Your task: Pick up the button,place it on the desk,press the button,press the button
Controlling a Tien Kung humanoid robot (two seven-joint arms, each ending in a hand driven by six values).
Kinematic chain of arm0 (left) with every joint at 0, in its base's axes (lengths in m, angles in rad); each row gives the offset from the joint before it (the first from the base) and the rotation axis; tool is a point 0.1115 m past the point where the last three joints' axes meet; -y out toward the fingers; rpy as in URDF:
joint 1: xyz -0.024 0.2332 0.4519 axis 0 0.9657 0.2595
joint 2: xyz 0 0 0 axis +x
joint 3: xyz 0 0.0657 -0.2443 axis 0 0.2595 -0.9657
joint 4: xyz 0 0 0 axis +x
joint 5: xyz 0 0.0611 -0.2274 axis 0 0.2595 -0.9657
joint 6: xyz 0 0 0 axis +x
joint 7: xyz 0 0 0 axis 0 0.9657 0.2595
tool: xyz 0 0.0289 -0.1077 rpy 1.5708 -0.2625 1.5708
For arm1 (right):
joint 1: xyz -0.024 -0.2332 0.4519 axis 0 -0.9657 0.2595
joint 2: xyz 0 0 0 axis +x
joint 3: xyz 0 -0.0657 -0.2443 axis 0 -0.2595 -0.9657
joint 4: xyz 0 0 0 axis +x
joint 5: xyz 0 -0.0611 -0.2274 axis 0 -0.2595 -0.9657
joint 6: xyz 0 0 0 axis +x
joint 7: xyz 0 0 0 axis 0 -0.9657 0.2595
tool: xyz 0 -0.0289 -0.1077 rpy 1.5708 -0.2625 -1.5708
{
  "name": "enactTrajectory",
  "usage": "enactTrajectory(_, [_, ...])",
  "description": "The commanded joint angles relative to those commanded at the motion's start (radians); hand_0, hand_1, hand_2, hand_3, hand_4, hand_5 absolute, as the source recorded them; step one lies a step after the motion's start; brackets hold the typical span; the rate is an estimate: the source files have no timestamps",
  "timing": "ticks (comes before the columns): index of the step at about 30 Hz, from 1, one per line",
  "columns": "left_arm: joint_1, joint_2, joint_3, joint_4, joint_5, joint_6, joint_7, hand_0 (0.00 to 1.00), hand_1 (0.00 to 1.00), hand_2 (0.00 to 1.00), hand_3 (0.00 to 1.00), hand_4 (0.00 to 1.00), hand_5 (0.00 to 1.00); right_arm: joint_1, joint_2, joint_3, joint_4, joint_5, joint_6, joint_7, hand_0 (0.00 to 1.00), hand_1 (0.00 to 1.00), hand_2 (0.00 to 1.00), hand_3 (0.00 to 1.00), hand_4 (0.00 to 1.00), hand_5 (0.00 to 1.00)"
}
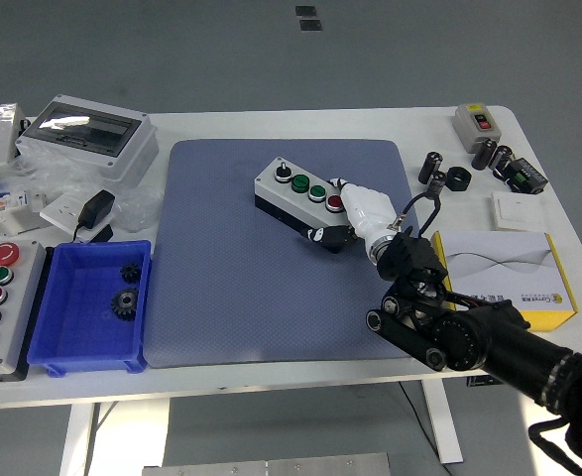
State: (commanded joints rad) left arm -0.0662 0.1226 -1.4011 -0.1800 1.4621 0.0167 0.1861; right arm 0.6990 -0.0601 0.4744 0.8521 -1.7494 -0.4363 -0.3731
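button box [302, 196] lies flat mid-mat [221, 288], not yet lifted | right hand [362, 210] at box's red-button end, fingers curled, gripping it | left hand unseen

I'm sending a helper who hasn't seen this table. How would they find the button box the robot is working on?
Look at the blue mat mid-table. The button box sits near its far right, touched by the right hand. Unlike the bigger box at the left edge, it's small and lies askew.
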Motion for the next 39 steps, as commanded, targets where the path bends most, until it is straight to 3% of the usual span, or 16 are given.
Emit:
enactTrajectory(3, [0.001, 0.000, 0.004, 0.000, -0.004, 0.000, -0.002, 0.627, 0.597, 0.535, 0.610, 0.666, 0.421, -0.001, 0.000, -0.002, -0.002, -0.009, -0.006, -0.001, 0.243, 0.426, 0.468, 0.629, 0.693, 0.263])
enactTrajectory(4, [0.001, 0.000, 0.006, 0.000, -0.005, 0.000, -0.003, 0.627, 0.597, 0.534, 0.606, 0.663, 0.420, -0.002, -0.001, -0.002, -0.002, -0.014, -0.009, -0.002, 0.200, 0.376, 0.421, 0.580, 0.529, 0.246])
enactTrajectory(9, [0.002, 0.000, 0.012, 0.000, -0.011, -0.001, -0.008, 0.627, 0.597, 0.534, 0.606, 0.663, 0.420, -0.009, -0.013, 0.010, 0.024, -0.039, -0.024, 0.006, 0.200, 0.376, 0.421, 0.580, 0.529, 0.246])
enactTrajectory(10, [0.003, -0.001, 0.012, 0.000, -0.012, -0.001, -0.009, 0.627, 0.597, 0.535, 0.605, 0.661, 0.422, -0.012, -0.021, 0.016, 0.040, -0.041, -0.027, 0.014, 0.175, 0.356, 0.365, 0.538, 0.457, 0.086])
enactTrajectory(11, [0.003, -0.001, 0.013, 0.000, -0.012, -0.001, -0.010, 0.627, 0.597, 0.535, 0.605, 0.661, 0.422, -0.016, -0.031, 0.021, 0.057, -0.038, -0.029, 0.026, 0.175, 0.356, 0.365, 0.538, 0.457, 0.086])
enactTrajectory(15, [0.005, -0.003, 0.014, 0.000, -0.017, 0.000, -0.014, 0.627, 0.597, 0.535, 0.605, 0.661, 0.422, -0.054, -0.106, 0.052, 0.159, 0.008, -0.023, 0.098, 0.175, 0.356, 0.365, 0.538, 0.457, 0.086])
enactTrajectory(16, [0.006, -0.004, 0.013, 0.000, -0.017, 0.000, -0.014, 0.627, 0.597, 0.535, 0.606, 0.654, 0.422, -0.065, -0.125, 0.061, 0.186, 0.021, -0.017, 0.117, 0.122, 0.326, 0.328, 0.445, 0.334, 0.014])
enactTrajectory(21, [0.012, -0.009, 0.003, 0.000, -0.010, 0.002, -0.013, 0.627, 0.597, 0.535, 0.606, 0.654, 0.422, -0.136, -0.241, 0.100, 0.353, 0.073, 0.049, 0.236, 0.122, 0.326, 0.328, 0.445, 0.334, 0.014])
enactTrajectory(26, [0.015, -0.011, -0.002, 0.000, -0.006, 0.003, -0.016, 0.627, 0.598, 0.536, 0.606, 0.653, 0.427, -0.207, -0.350, 0.058, 0.497, 0.004, 0.028, 0.350, 0.126, 0.322, 0.332, 0.423, 0.320, 0.002])
enactTrajectory(28, [0.015, -0.012, -0.005, 0.000, -0.002, 0.003, -0.015, 0.627, 0.598, 0.536, 0.607, 0.650, 0.429, -0.217, -0.358, 0.032, 0.522, -0.031, 0.014, 0.374, 0.149, 0.334, 0.339, 0.430, 0.327, 0.002])
enactTrajectory(32, [0.012, -0.014, -0.005, 0.000, 0.003, 0.002, -0.017, 0.627, 0.598, 0.536, 0.607, 0.650, 0.429, -0.214, -0.328, 0.004, 0.483, -0.107, -0.004, 0.398, 0.149, 0.334, 0.339, 0.430, 0.327, 0.002])
enactTrajectory(33, [0.010, -0.015, -0.003, 0.000, 0.003, 0.002, -0.018, 0.627, 0.598, 0.536, 0.607, 0.650, 0.429, -0.211, -0.321, -0.003, 0.473, -0.126, -0.005, 0.401, 0.149, 0.334, 0.339, 0.430, 0.327, 0.002])
enactTrajectory(34, [0.009, -0.015, -0.002, 0.000, 0.002, 0.002, -0.020, 0.627, 0.598, 0.536, 0.607, 0.645, 0.435, -0.207, -0.317, -0.011, 0.466, -0.138, -0.005, 0.403, 0.232, 0.351, 0.341, 0.435, 0.350, 0.002])
enactTrajectory(39, [0.008, -0.014, 0.001, 0.000, 0.001, 0.002, -0.021, 0.627, 0.598, 0.536, 0.607, 0.645, 0.435, -0.188, -0.314, -0.043, 0.454, -0.157, 0.009, 0.398, 0.232, 0.351, 0.341, 0.435, 0.350, 0.002])
